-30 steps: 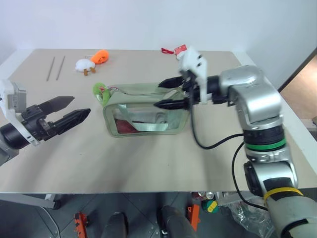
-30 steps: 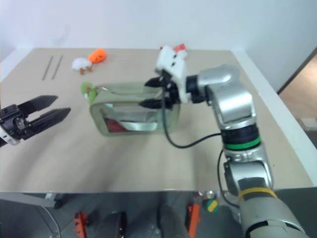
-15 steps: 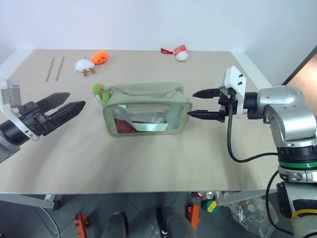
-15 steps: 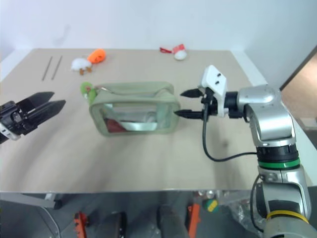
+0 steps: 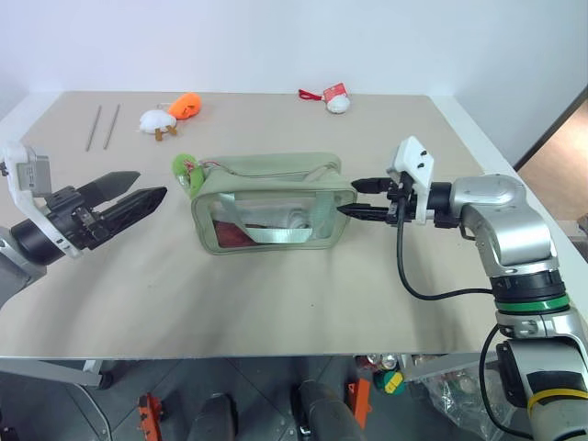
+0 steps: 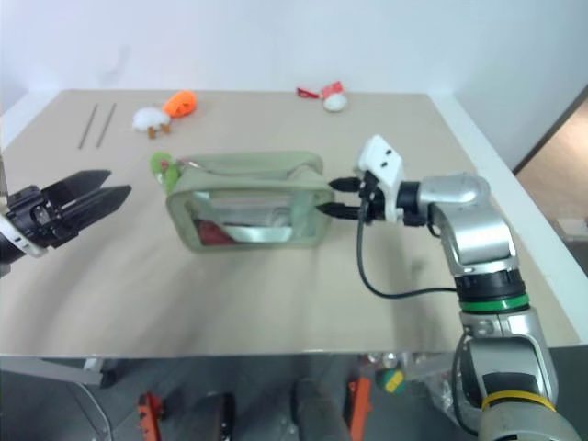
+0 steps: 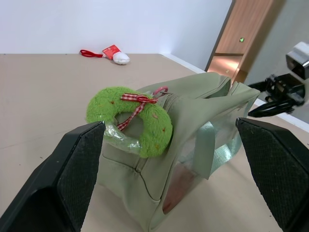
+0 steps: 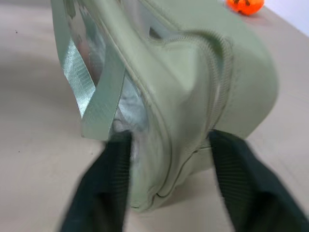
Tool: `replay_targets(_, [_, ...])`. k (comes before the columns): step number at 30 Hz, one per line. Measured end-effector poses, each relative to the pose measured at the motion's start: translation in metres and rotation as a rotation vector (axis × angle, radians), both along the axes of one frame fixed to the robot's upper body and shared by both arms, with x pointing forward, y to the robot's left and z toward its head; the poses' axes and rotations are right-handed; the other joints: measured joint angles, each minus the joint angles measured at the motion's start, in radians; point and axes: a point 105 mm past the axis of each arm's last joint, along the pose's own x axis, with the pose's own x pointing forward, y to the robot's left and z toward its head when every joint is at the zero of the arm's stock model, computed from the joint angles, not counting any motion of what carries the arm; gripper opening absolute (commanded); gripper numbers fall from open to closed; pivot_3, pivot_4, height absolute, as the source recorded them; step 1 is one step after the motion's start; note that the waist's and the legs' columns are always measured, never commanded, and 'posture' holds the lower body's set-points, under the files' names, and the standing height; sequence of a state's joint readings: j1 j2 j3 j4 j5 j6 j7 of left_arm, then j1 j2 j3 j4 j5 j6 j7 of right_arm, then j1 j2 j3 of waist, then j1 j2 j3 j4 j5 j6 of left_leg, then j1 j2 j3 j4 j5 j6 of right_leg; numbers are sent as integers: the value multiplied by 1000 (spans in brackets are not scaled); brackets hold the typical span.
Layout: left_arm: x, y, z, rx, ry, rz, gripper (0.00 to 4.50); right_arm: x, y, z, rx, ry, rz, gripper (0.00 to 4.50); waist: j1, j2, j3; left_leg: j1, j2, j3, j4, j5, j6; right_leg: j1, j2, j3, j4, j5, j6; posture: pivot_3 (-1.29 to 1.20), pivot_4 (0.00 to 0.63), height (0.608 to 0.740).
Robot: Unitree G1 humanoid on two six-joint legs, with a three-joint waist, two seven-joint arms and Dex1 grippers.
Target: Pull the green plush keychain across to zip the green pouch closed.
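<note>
One keychain (image 7: pixel 130 119), a lime-green fuzzy ring with a red checked bow, hangs at the pouch's (image 5: pixel 271 204) left end, tied to the zipper pull by a pink loop. The pouch stands upright near the middle of the table (image 5: pixel 276 294), its clear side panel and green strap (image 5: pixel 276 235) facing the robot, something red showing inside. At the pouch's right end sits the right gripper (image 5: pixel 347 197), pointing left, its two black fingers (image 8: pixel 108 193) part-spread and straddling the end corner of the pouch, one on each side; whether they press the fabric I cannot tell. Left gripper (image 5: pixel 152 186) hovers off to the left of the pouch, apart from it, fingers spread wide and aimed at the keychain, holding nothing. Toward the far edge of the table: an orange plush (image 5: pixel 186 105) with a white plush (image 5: pixel 156 121) just beside it, two thin rods (image 5: pixel 103 126) farther left, and a small white toy (image 5: pixel 336 101) with a red tag at the far right.
</note>
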State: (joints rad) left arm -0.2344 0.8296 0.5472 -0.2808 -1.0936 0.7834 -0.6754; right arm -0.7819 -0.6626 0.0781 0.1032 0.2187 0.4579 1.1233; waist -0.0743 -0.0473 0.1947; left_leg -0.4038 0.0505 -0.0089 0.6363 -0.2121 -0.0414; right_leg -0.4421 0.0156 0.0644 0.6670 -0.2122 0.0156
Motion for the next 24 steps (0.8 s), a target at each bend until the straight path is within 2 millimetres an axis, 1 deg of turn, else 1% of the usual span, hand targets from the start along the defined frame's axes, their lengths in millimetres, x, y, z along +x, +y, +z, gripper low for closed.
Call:
replay_targets(2, [2, 2, -2, -8, 8, 13, 4500, 2, 1, -1, 7, -4, -5, 869, 0, 0, 0, 0, 0, 0, 0, 0, 0, 0, 0, 0, 0, 0, 0, 0, 150, 740])
replay_targets(3, [2, 3, -3, -10, 10, 18, 4500, 2, 1, -1, 8, -5, -7, 526, 0, 0, 0, 0, 0, 0, 0, 0, 0, 0, 0, 0, 0, 0, 0, 0, 150, 740])
replay_targets(6, [6, 6, -8, -20, 27, 38, 4500, 3, 0, -1, 10, -10, -9, 31, 0, 0, 0, 0, 0, 0, 0, 0, 0, 0, 0, 0, 0, 0, 0, 0, 150, 740])
replay_targets(8, [15, 7, -24, -2, 76, 85, 4500, 3, 1, -2, 13, -19, -7, 31, 0, 0, 0, 0, 0, 0, 0, 0, 0, 0, 0, 0, 0, 1, 0, 0, 150, 740])
replay_targets(11, [22, 8, -37, -6, 114, 114, 4500, 3, 0, -6, 13, -18, -18, 31, 0, 0, 0, 0, 0, 0, 0, 0, 0, 0, 0, 1, 0, 1, 1, 0, 150, 740])
replay_targets(17, [28, 8, -38, -22, 113, 134, 4500, 3, -1, -9, 13, -11, -23, 31, 2, 0, 0, 1, 0, 0, 1, 0, 0, 1, 0, 1, 0, 1, 1, 0, 150, 740])
replay_targets(18, [35, 11, -38, -51, 116, 157, 4500, 1, -1, -10, 11, -10, -21, 31, 1, 0, 0, 1, 0, 0, 1, 0, 0, 1, 0, 1, 0, 2, 1, 0, 150, 740])
replay_targets(20, [41, 14, -36, -79, 118, 180, 4500, 1, -1, -11, 11, -8, -21, 31, 1, -1, 0, 1, 0, 0, 2, 0, 0, 1, 0, 1, 0, 2, 1, 0, 150, 740])
replay_targets(24, [55, 11, -28, -174, 113, 184, 4500, 0, -1, -12, 9, -12, -24, 31, 2, -1, -1, 1, 0, 0, 3, 1, 0, 2, 0, 1, 0, 3, 2, 0, 150, 740])
